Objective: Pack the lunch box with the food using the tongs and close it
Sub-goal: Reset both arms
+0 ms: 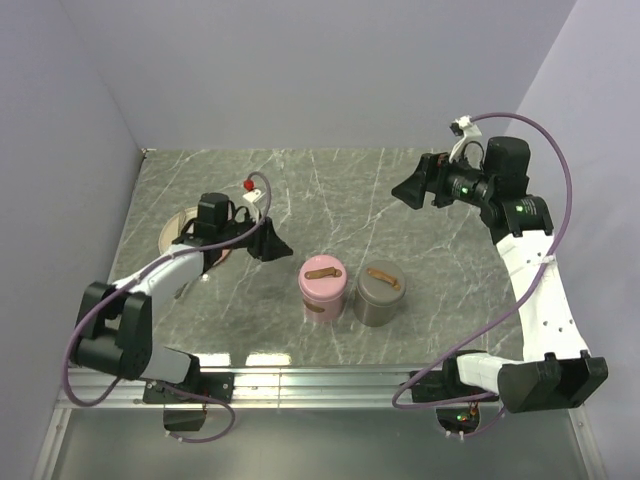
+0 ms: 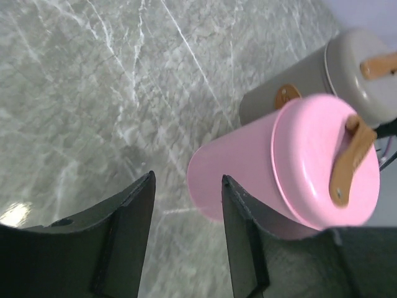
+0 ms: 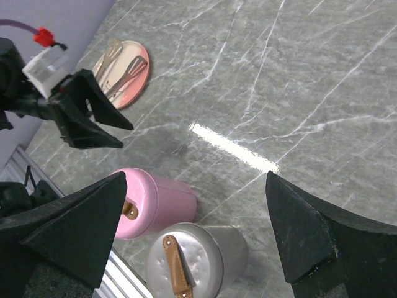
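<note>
Two lidded cylinders stand mid-table, a pink lunch box [image 1: 322, 290] and a grey one [image 1: 379, 293], each with a brown strap on its closed lid. My left gripper [image 1: 280, 245] hovers just left of the pink lunch box [image 2: 248, 174], open, with nothing between its fingers [image 2: 139, 211]. The silver tongs [image 3: 127, 69] lie on a pink plate [image 3: 138, 84] at the far left, behind the left arm. I cannot make out any food on the plate. My right gripper [image 1: 405, 190] is raised at the back right, wide open and empty, looking down on both boxes.
The left arm covers most of the plate [image 1: 172, 232] in the top view. A metal rail [image 1: 320, 378] runs along the table's near edge. Walls close in the table on the left, back and right.
</note>
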